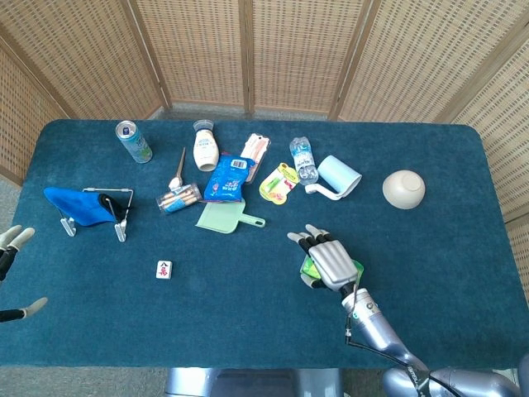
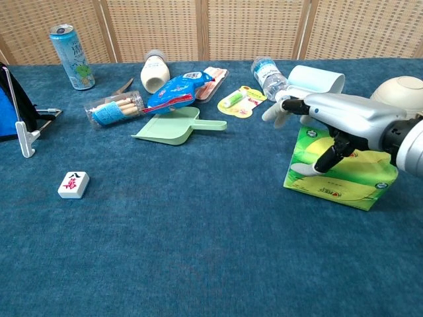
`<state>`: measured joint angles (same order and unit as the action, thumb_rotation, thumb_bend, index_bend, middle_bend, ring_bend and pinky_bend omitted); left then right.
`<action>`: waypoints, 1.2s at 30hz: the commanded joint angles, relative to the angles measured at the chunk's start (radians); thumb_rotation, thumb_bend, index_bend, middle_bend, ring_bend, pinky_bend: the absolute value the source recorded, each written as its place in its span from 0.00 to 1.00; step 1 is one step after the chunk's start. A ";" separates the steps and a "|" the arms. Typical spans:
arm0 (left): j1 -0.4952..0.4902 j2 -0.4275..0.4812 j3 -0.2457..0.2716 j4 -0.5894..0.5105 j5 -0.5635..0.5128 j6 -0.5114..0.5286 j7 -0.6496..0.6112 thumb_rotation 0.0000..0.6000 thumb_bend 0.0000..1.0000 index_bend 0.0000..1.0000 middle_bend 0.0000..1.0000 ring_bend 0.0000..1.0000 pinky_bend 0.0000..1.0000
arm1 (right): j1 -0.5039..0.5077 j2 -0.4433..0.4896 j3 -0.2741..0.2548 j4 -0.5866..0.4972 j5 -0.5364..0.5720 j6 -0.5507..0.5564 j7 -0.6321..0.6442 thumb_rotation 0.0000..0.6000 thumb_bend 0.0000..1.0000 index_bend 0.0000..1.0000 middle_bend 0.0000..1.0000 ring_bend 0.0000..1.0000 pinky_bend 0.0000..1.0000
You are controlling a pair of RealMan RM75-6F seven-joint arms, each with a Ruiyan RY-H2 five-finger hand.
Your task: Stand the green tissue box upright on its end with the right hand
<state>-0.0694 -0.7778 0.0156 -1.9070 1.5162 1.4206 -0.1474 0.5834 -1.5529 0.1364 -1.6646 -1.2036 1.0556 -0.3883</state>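
The green tissue box (image 2: 340,175) lies flat on the blue table at the right front. In the head view only slivers of the green tissue box (image 1: 356,267) show under my right hand (image 1: 324,258). From the chest view, my right hand (image 2: 330,115) lies over the box's top, its fingers (image 2: 277,109) spread past the far left corner and its thumb down against the near face. The box is not lifted. My left hand (image 1: 7,256) hangs off the table's left front edge, fingers apart and holding nothing.
Behind the box lie a water bottle (image 2: 266,71), a light blue cup (image 2: 318,80) and a white bowl (image 2: 402,89). A green dustpan (image 2: 173,127), a blue packet (image 2: 178,89) and a mahjong tile (image 2: 73,184) lie to the left. A stand with blue cloth (image 1: 87,207) is far left.
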 commanded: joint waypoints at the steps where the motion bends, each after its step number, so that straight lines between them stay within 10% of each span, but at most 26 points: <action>1: -0.001 0.000 0.000 0.001 0.000 -0.002 -0.001 1.00 0.04 0.00 0.00 0.00 0.00 | 0.000 -0.003 -0.003 0.004 -0.003 0.005 -0.003 1.00 0.34 0.22 0.28 0.15 0.30; 9: -0.002 0.000 0.000 0.000 0.002 -0.003 0.000 1.00 0.04 0.00 0.00 0.00 0.00 | -0.002 -0.002 -0.017 0.009 -0.023 0.012 0.004 1.00 0.42 0.24 0.35 0.24 0.49; 36: -0.002 -0.001 0.001 -0.002 0.001 -0.006 0.003 1.00 0.04 0.00 0.00 0.00 0.00 | 0.036 -0.031 0.014 0.037 -0.284 0.099 0.247 1.00 0.46 0.32 0.39 0.25 0.50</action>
<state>-0.0718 -0.7784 0.0167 -1.9086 1.5170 1.4148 -0.1442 0.6091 -1.5747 0.1389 -1.6415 -1.4668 1.1451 -0.1673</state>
